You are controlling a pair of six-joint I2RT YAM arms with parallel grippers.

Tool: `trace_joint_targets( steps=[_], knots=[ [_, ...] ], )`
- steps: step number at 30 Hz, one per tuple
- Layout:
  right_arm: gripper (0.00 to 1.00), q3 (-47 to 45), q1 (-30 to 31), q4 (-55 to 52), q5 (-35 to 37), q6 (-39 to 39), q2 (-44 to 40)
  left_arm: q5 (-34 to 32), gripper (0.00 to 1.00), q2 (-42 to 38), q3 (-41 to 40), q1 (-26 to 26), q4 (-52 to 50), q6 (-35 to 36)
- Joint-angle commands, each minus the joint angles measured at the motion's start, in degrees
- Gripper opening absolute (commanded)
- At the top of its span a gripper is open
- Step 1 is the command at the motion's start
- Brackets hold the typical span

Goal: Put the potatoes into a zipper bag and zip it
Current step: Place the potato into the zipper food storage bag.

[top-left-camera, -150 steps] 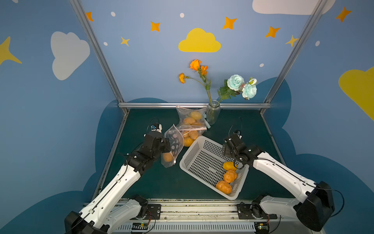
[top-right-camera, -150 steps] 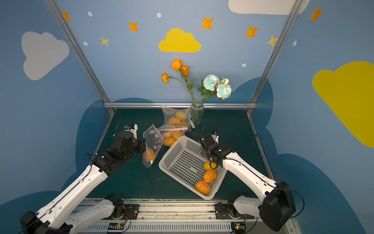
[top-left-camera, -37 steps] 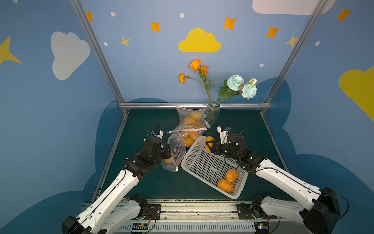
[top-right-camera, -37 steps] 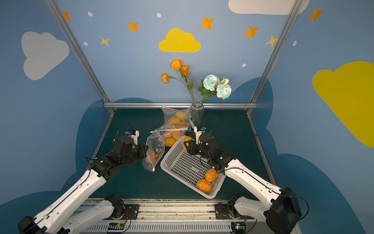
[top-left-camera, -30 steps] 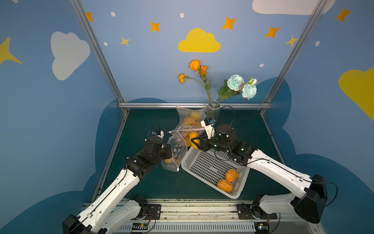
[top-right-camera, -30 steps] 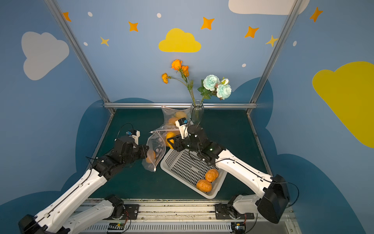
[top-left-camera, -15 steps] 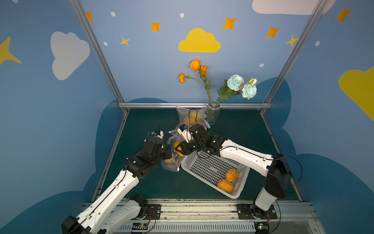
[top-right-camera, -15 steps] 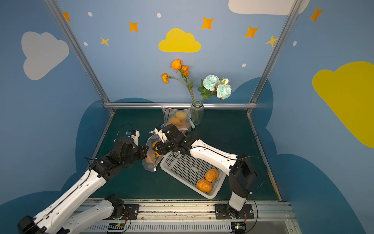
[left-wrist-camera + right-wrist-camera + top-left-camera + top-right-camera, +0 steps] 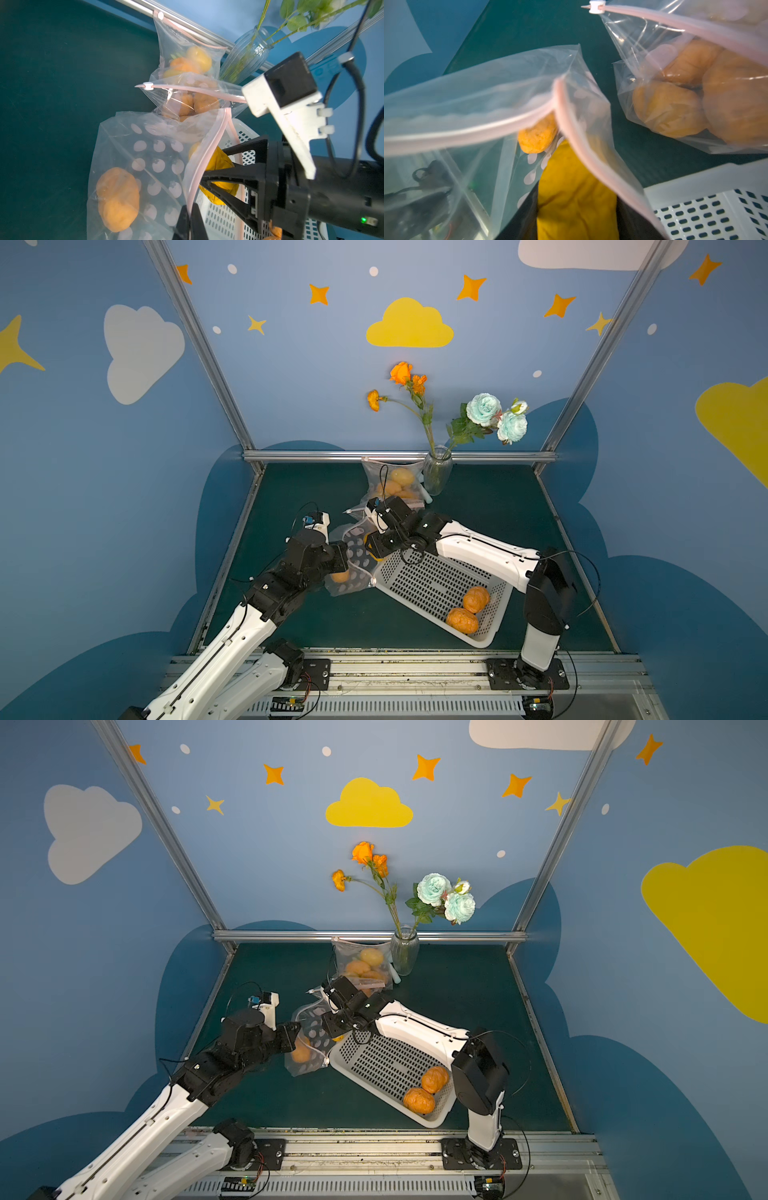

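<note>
My left gripper [image 9: 190, 207] is shut on the pink zip rim of a clear, white-spotted zipper bag [image 9: 353, 570], holding its mouth open beside the basket. One orange potato [image 9: 117, 199] lies inside the bag. My right gripper [image 9: 575, 207] is shut on a yellow, wrinkled potato [image 9: 575, 195] right at the bag's mouth, partly under the rim [image 9: 467, 131]. Two more orange potatoes [image 9: 476, 600] [image 9: 462, 620] lie in the near corner of the white perforated basket [image 9: 432, 585]. In both top views the right arm covers most of the held potato [image 9: 337, 1039].
Two other zipper bags filled with potatoes lie behind the held one: a nearer bag [image 9: 187, 99] and a farther bag [image 9: 395, 481] against the back rail [image 9: 332, 456]. A glass vase [image 9: 436, 470] with flowers stands just to their right. The basket sits askew at centre right.
My right arm has swung left from over the basket's far end, carrying the yellow potato to the bag's mouth. The left gripper has kept its hold on the bag rim.
</note>
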Motion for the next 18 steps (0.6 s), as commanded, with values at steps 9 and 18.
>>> trace_joint_targets(
  steps=[9, 18],
  knots=[
    [0.76, -0.2, 0.12, -1.08, -4.95, -5.11, -0.82, 0.1, 0.03, -1.23, -0.76, -0.19, 1.16, -0.35],
    [0.87, -2.69, -0.03, 1.82, -6.98, -5.68, -6.27, 0.64, 0.03, 1.71, -0.34, -0.19, 1.89, -0.13]
  ],
)
